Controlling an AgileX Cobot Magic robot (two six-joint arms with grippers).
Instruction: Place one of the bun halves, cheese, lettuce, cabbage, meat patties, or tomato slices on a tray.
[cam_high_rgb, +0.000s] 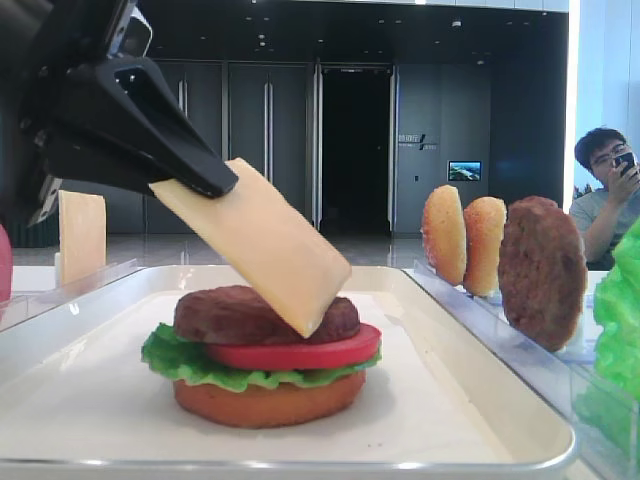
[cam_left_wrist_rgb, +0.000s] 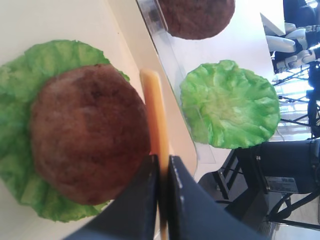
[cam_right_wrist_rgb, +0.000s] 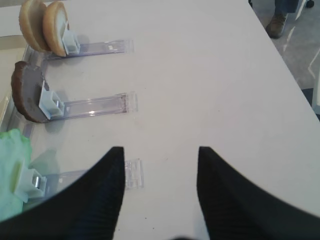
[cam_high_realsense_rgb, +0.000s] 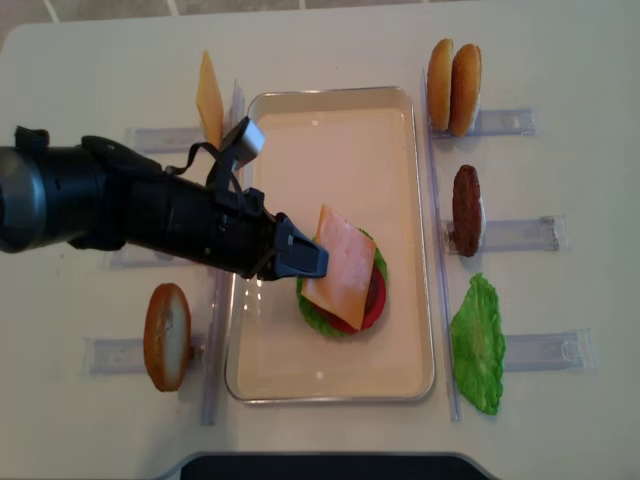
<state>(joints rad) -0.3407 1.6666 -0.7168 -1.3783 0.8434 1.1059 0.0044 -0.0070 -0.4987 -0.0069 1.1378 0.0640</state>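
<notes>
The cheese (cam_high_rgb: 265, 243) is clamped by one corner in the left gripper (cam_high_rgb: 205, 183) and held tilted, its low edge touching the meat patty (cam_high_rgb: 235, 312) stacked on the tray (cam_high_rgb: 480, 400), presumably for flat release. The right gripper (cam_right_wrist_rgb: 161, 165) is held apart, empty.

The tray (cam_high_rgb: 480, 330) is glossy white with a shiny rim. The cheese (cam_high_rgb: 262, 240) looks smooth, matt and stiff; the meat patties (cam_left_wrist_rgb: 87, 132) rough and grainy; the tomato slice (cam_high_rgb: 300, 352) glossy red; the lettuce (cam_left_wrist_rgb: 230, 102) ruffled. The racks (cam_right_wrist_rgb: 95, 105) are clear plastic on a matt counter (cam_right_wrist_rgb: 210, 75).
</notes>
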